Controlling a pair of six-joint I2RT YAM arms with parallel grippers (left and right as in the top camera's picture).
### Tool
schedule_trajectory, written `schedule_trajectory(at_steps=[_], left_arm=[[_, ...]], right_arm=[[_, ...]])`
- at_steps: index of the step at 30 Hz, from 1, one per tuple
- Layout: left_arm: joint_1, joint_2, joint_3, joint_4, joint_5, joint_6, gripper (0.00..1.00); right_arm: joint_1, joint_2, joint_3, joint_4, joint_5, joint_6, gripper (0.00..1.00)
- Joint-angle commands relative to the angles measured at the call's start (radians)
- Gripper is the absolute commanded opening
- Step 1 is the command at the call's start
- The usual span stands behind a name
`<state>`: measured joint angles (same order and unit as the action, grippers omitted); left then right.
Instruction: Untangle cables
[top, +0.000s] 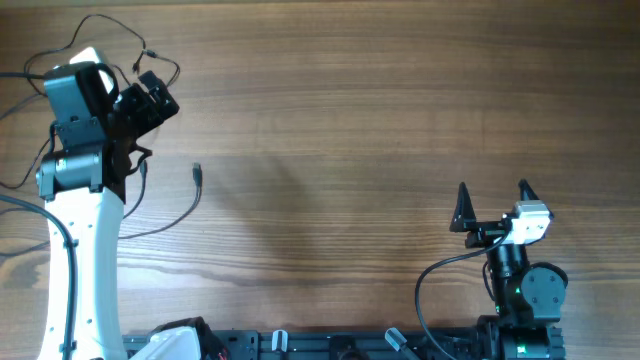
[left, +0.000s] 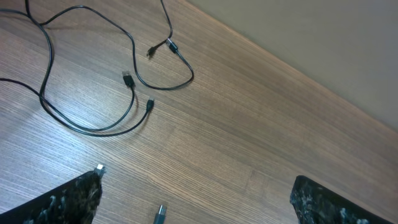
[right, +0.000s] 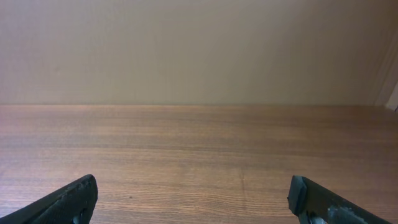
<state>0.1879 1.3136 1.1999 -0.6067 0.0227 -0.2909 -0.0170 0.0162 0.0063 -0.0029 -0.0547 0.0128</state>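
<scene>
Several thin black cables (left: 87, 127) lie in loose loops on the wooden table at the upper left of the left wrist view, with small plugs (left: 128, 79) at their ends. One plug end (left: 160, 213) lies between my left gripper's fingers, untouched. Overhead, the cables (top: 197, 173) spread around the left arm at the table's far left. My left gripper (top: 158, 97) (left: 196, 200) hangs open above them, holding nothing. My right gripper (top: 493, 196) (right: 194, 200) is open over bare wood near the front right, far from the cables.
A pale wall (right: 199, 50) rises behind the table's far edge. The arm bases and their thicker black cords (top: 430, 285) sit along the front edge. The wooden table (top: 350, 120) stretches between the two arms.
</scene>
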Motion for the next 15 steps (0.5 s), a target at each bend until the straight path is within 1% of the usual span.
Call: schedule_trajectory(at_steps=[1, 4, 5, 8, 11, 15], left_arm=[[0.0, -0.058, -0.001, 0.0, -0.017, -0.006, 1.0], [0.0, -0.127, -0.001, -0.015, -0.013, -0.006, 1.0], [-0.001, -0.18, -0.003, -0.073, -0.008, -0.01, 1.0], [0.0, -0.231, -0.008, -0.144, -0.023, -0.009, 1.0], [0.0, -0.295, -0.044, -0.146, -0.039, -0.006, 1.0], [0.0, -0.418, -0.17, -0.101, -0.019, -0.01, 1.0]], right_arm=[[-0.004, -0.013, -0.001, 0.003, 0.006, -0.013, 1.0], [-0.004, -0.013, -0.001, 0.003, 0.006, -0.013, 1.0], [-0.004, -0.013, -0.001, 0.003, 0.006, -0.013, 1.0], [-0.004, -0.013, -0.001, 0.003, 0.006, -0.013, 1.0], [-0.004, -0.013, -0.001, 0.003, 0.006, -0.013, 1.0], [-0.004, -0.013, -0.001, 0.003, 0.006, -0.013, 1.0]])
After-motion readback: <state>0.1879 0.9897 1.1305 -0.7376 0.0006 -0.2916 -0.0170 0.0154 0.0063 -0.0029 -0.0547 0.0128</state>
